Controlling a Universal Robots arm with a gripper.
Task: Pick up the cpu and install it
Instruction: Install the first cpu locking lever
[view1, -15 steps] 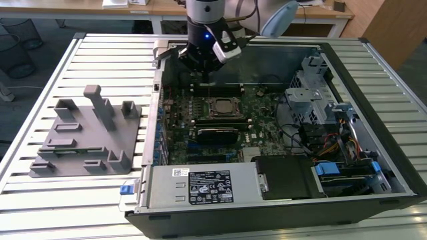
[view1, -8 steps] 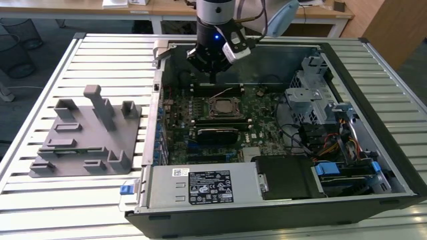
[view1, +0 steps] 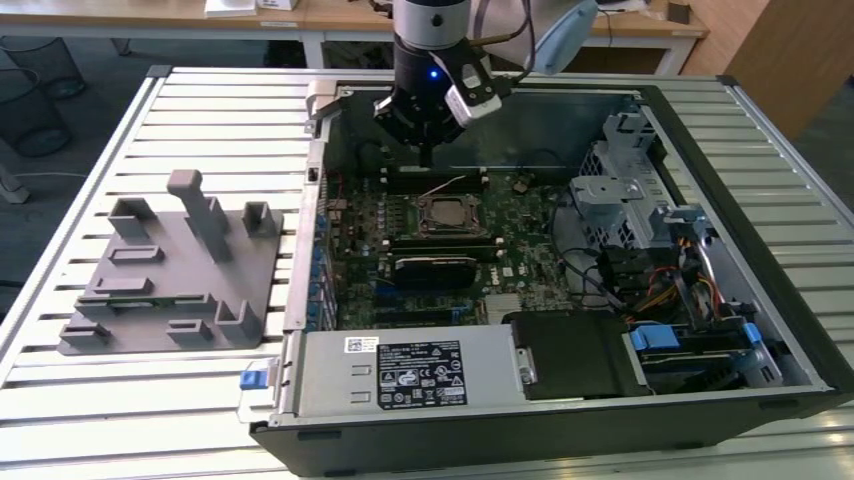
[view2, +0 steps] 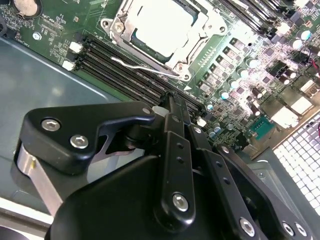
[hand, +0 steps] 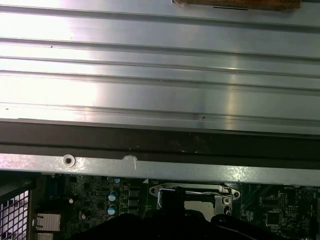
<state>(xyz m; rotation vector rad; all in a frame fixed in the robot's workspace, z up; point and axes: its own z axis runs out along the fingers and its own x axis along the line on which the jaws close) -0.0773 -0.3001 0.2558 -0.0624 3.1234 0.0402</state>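
The cpu is a pale silver square lying flat inside the metal socket frame on the green motherboard. In the exterior view it sits at the board's middle. A thin wire lever runs along one side of the frame. My gripper hangs above the board, a little beyond the socket toward the case's far wall. In the second wrist view its black fingers meet at a narrow tip over the memory slots. It is shut, with nothing visible between the fingers.
The open computer case lies on a slatted metal table. A grey plastic tray with upright posts stands at the exterior view's left. A power supply, a drive cage and cables crowd the case.
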